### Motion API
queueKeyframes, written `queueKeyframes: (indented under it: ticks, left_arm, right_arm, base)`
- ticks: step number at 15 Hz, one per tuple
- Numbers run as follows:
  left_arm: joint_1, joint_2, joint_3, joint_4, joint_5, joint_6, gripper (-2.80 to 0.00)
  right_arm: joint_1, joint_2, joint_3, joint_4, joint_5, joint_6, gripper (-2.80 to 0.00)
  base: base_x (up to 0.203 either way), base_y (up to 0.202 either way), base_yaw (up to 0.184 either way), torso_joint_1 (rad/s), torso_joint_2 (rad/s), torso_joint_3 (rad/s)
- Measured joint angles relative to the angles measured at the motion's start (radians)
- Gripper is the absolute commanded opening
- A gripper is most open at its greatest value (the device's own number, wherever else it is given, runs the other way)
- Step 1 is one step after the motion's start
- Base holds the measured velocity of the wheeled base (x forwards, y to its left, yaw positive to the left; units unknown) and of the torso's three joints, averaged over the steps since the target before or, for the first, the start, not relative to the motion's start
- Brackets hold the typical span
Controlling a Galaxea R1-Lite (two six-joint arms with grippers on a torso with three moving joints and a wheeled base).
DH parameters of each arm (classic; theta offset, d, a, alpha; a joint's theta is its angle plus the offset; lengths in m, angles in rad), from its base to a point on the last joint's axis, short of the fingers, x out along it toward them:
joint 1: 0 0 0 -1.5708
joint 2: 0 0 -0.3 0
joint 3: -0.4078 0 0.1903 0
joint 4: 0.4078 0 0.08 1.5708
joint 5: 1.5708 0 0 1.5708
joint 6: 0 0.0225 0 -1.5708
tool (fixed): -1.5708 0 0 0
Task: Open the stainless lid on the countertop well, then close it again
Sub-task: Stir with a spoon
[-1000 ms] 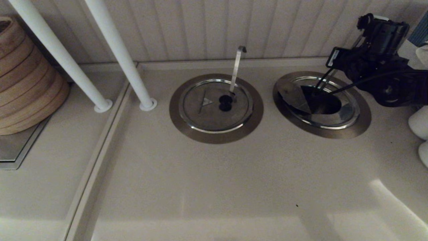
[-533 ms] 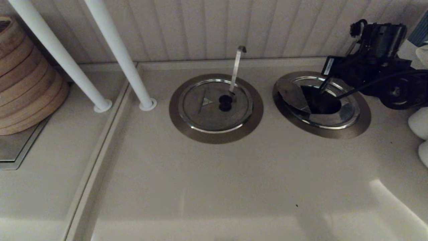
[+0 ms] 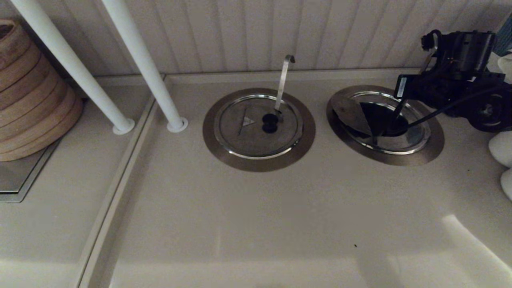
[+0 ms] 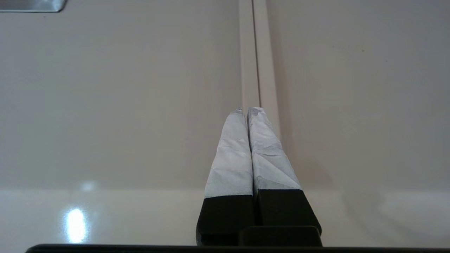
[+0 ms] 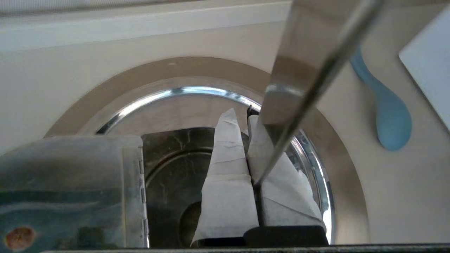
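Open stainless lid beneath right hand.

No legible text or labels.

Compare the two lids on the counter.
The right lid is folded open, baring its dark well; the left lid lies flat and shut. The right gripper reaches into the right one; nothing touches the left. Both are round steel discs in wide steel rings.

Beige countertop, white panelled wall
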Motion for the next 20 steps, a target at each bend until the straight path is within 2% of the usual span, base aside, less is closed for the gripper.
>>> queueKeyframes:
  ticks: [6,11,16,20]
  left_arm:
    - [0.000,0.000,0.000,0.000,0.000,0.000,-2.80]
    - [0.000,0.000,0.000,0.000,0.000,0.000,-2.80]
    - [0.000,0.000,0.000,0.000,-0.001,0.001,-2.80]
    - [0.000,0.000,0.000,0.000,0.000,0.000,-2.80]
  right_arm:
    - [-0.018,0.035,-0.030,-0.059,-0.007,0.022,-2.80]
    - [-0.002,0.045,-0.052,-0.065,0.004,0.104,-2.80]
    - [-0.001,0.002,-0.053,0.008,0.022,0.109,-2.80]
    - [-0.025,-0.024,-0.043,0.051,0.028,0.070,-2.80]
  base:
    - [0.000,0.000,0.000,0.000,0.00,0.000]
    - [0.000,0.000,0.000,0.000,0.00,0.000]
    - [0.000,0.000,0.000,0.000,0.00,0.000]
    - [0.000,0.000,0.000,0.000,0.00,0.000]
